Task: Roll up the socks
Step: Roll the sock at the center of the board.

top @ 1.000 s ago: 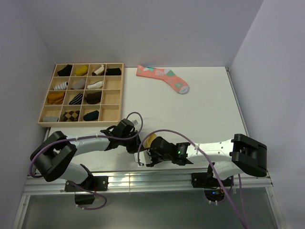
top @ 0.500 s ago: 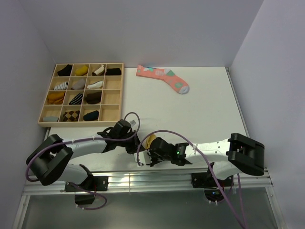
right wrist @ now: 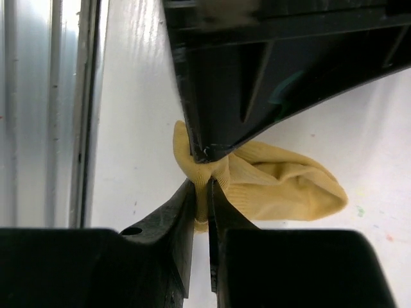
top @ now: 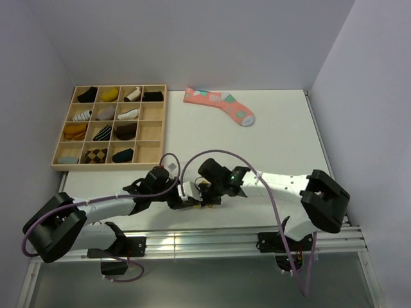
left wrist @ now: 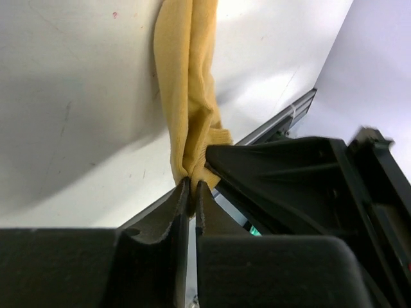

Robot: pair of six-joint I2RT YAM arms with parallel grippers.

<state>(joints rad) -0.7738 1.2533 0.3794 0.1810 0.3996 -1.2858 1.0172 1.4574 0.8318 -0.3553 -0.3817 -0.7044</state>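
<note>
Two arms stretched low, left tool (left wrist: 191,186) and right tool (right wrist: 202,187) clamping mustard sock (right wrist: 282,189)

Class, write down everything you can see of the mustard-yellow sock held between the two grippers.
The mustard sock is soft knit, plain yellow-tan, bunched into lengthwise folds. One end is pinched by both the left gripper and the right gripper, their fingers shut on it close together. The rest trails loose over the white table, ending in a rounded tip.
</note>
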